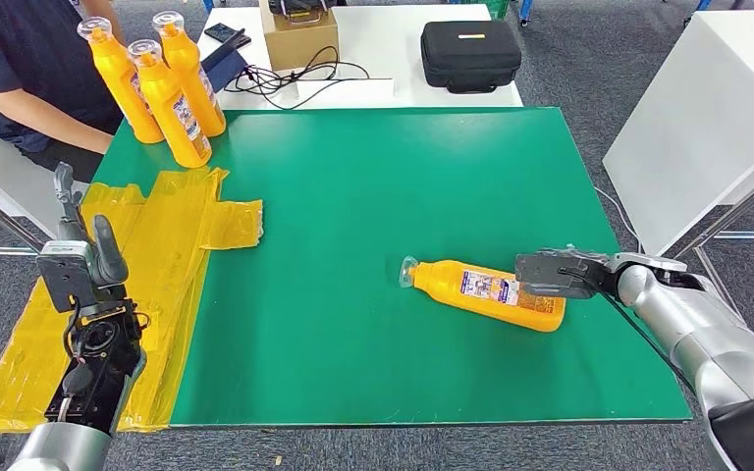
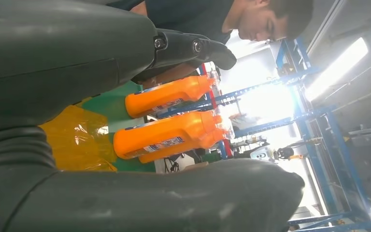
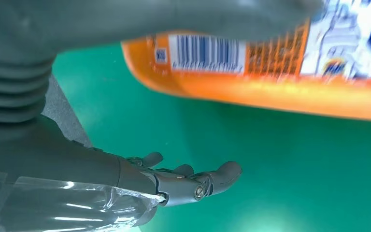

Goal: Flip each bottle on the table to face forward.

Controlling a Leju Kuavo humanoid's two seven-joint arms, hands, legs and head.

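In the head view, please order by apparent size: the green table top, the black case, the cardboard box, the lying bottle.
1. green table top
2. black case
3. lying bottle, about like the case; unsure
4. cardboard box, partly cropped

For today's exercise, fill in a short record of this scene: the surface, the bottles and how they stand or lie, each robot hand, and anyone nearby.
surface: green table, yellow sheet on its left part
standing bottles: three orange ones, upright, far left corner
lying bottle: orange, on its side, cap pointing left, barcode label facing the right wrist camera
right hand: at the lying bottle's base end, fingers apart, grip not clear
left hand: raised, holds nothing
person: seated behind the standing bottles
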